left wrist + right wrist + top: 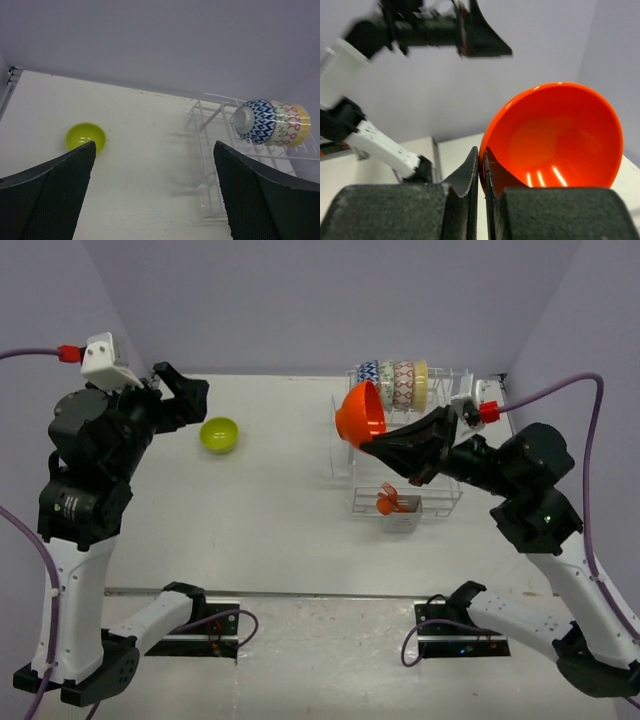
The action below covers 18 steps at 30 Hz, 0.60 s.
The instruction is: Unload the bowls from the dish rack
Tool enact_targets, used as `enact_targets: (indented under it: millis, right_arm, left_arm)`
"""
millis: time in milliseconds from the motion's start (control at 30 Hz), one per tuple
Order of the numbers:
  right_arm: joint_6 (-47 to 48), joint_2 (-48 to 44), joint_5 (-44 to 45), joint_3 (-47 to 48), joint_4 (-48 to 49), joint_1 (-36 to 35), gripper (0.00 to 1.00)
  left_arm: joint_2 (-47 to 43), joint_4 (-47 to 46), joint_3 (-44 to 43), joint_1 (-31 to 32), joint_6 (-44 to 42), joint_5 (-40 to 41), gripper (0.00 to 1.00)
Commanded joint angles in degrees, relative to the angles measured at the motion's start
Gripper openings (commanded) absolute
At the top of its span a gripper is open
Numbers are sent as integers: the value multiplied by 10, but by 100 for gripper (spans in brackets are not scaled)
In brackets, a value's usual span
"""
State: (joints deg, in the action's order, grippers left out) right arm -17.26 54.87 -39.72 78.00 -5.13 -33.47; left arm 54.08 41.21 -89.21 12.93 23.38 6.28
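Note:
My right gripper (375,445) is shut on the rim of the plain orange bowl (360,414) and holds it in the air at the left end of the white wire dish rack (440,495). In the right wrist view the orange bowl (560,135) fills the right side, its rim pinched at the gripper (482,157). The blue-white zigzag bowl (368,373), green-white bowl (386,383), red-pink bowl (403,385) and pale yellow bowl (421,385) stand on edge in the rack's top row. The lime-green bowl (219,434) sits on the table. My left gripper (185,400) is open and empty, left of it.
A small white cutlery caddy (400,512) with orange utensils (388,502) hangs at the rack's front. In the left wrist view the lime-green bowl (86,137) lies far left and the rack (220,145) with the zigzag bowl (257,121) at right.

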Motion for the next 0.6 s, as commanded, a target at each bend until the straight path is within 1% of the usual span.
enact_targets:
  millis: [0, 33, 67, 100, 133, 167, 200, 233, 333, 367, 400, 433, 567]
  right_arm:
    - [209, 45, 255, -6, -193, -80, 0]
    - [222, 60, 335, 0, -216, -138, 0]
    - [245, 90, 380, 12, -223, -167, 0]
    - [259, 107, 462, 18, -231, -222, 0]
    - [281, 123, 498, 33, -245, -245, 0]
    - [292, 151, 532, 39, -248, -267, 0]
    - [300, 162, 560, 44, -249, -301, 0]
    - [310, 172, 591, 50, -248, -314, 0]
    - [324, 208, 629, 63, -250, -351, 0]
    - [325, 219, 628, 72, -255, -363, 0]
    - [325, 239, 628, 86, -265, -369, 0]
    - [328, 256, 626, 98, -267, -378, 0]
    - [336, 279, 628, 109, -261, -389, 0]
  left_arm:
    - [35, 62, -111, 3, -15, -57, 100]
    - [44, 63, -129, 3, -17, -78, 100]
    - [69, 85, -174, 3, -26, -122, 100]
    - [87, 104, -200, 3, -30, -137, 99]
    - [112, 119, -215, 3, -36, -156, 99]
    - [117, 129, -220, 3, -46, -162, 99]
    - [118, 130, -213, 3, -47, -163, 99]
    - [113, 127, -202, 3, -48, -159, 99]
    - [96, 107, -134, 5, -50, -190, 100]
    - [94, 100, -91, 5, -52, -202, 100]
    - [88, 91, -66, 8, -54, -237, 100]
    - [87, 70, -19, 13, -58, -274, 100]
    - [81, 33, 69, 23, -53, -297, 100]
